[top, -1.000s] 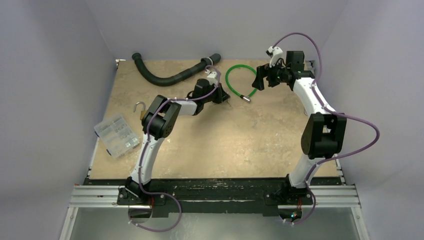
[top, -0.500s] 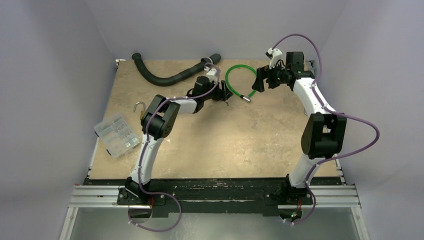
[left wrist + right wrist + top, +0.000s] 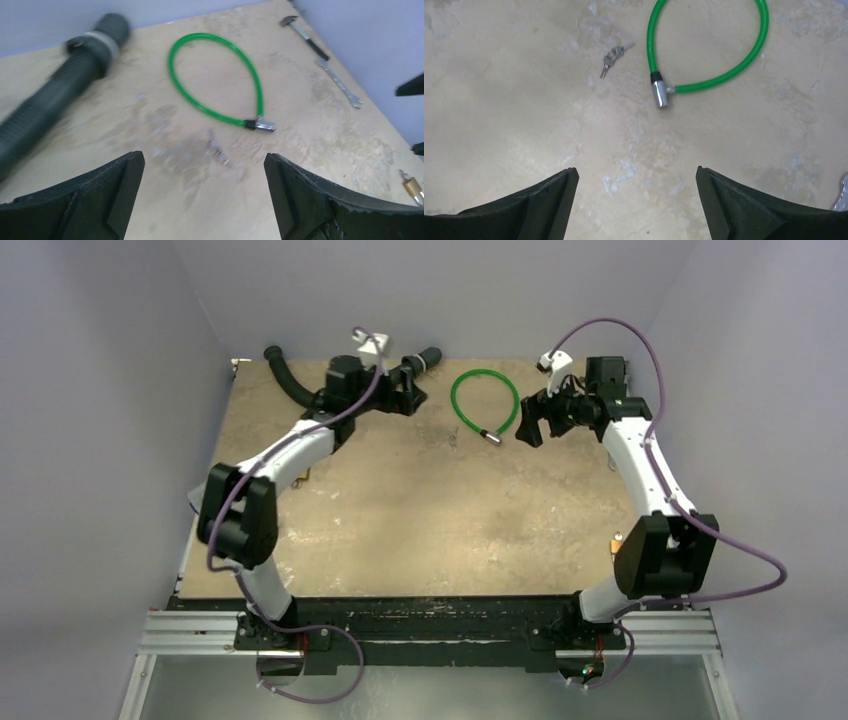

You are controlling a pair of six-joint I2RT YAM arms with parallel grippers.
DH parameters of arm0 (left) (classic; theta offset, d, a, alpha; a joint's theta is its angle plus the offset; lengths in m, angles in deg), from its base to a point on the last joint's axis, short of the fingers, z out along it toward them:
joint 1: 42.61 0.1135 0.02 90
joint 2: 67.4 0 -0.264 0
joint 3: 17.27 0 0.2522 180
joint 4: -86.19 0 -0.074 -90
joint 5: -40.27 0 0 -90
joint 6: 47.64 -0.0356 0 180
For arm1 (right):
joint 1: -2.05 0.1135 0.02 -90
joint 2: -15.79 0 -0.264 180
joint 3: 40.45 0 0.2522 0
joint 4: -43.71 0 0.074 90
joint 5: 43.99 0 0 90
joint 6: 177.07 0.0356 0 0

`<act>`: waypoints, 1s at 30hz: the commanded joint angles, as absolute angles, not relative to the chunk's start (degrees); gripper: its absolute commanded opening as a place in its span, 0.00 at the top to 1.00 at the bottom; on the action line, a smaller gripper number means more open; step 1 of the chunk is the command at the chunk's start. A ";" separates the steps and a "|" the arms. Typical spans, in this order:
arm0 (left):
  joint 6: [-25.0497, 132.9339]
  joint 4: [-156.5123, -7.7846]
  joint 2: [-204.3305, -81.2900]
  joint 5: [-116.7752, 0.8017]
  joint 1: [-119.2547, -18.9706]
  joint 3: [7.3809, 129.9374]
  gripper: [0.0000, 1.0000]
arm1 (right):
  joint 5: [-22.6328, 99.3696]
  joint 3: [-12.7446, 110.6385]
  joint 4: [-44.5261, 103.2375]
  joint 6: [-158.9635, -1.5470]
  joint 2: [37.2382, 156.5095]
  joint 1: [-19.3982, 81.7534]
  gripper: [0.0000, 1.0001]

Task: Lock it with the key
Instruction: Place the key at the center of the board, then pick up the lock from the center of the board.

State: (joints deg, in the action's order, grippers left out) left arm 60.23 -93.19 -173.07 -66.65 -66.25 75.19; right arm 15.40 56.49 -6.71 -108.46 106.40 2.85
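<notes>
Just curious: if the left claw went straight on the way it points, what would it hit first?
Probably the key, on the table ahead of the left claw; the green cable lies beyond. Depth is unclear.

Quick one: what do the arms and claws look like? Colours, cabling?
Left arm and right arm: white tubular links, bulky black joint housings, a thin purple cable looping along each. Left claw and right claw: two matte black wedge-shaped fingers each. No markings visible.
</notes>
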 commanded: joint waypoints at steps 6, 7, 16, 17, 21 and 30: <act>54.75 -65.36 -149.35 -58.01 -52.63 61.94 0.00 | 18.68 42.79 -9.18 -113.73 95.72 2.67 0.01; 54.83 -64.00 -147.82 -56.14 -51.42 60.88 0.00 | 18.38 42.55 -8.88 -113.30 95.49 2.67 0.01; 56.52 -52.38 -152.90 -41.73 -44.87 61.91 0.00 | 17.57 45.56 -8.11 -110.80 97.13 2.67 0.01; 56.68 -52.07 -154.22 -40.98 -44.33 62.32 0.00 | 17.68 45.93 -8.11 -110.66 97.38 2.67 0.01; 56.27 -51.76 -160.35 -38.41 -43.57 64.55 0.00 | 17.70 46.57 -8.28 -110.45 97.85 2.67 0.01; 56.54 -52.05 -172.73 -32.18 -43.08 69.96 0.00 | 16.05 48.02 -8.44 -110.45 99.18 2.67 0.01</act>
State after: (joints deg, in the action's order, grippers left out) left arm 56.30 -52.10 -169.71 -35.99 -43.65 65.77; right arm 17.87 44.77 -9.27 -111.08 98.58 2.83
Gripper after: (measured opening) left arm 0.996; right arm 0.987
